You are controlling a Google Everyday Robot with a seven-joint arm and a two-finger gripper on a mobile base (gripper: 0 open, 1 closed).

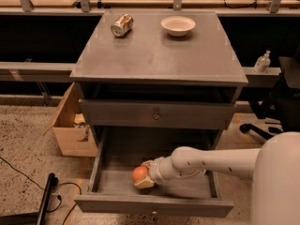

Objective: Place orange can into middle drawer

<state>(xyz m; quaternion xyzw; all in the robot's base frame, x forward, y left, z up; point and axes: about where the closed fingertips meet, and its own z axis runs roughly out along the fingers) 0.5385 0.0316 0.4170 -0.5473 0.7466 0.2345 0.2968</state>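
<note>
The task looks nearly done: the middle drawer (154,205), lower centre of the frame, stands open; the orange can (139,173) is inside it toward the front left, with the claw (144,175) clamped on it; whether it touches the drawer floor I cannot tell; releasing it and drawing the arm out seem all that is left. Counted: one orange can; one silvery can (122,25) and one bowl (177,26) on the cabinet's surface (154,55) in the upper frame; one shut drawer front (157,115); one cardboard box (70,130) at left.
</note>
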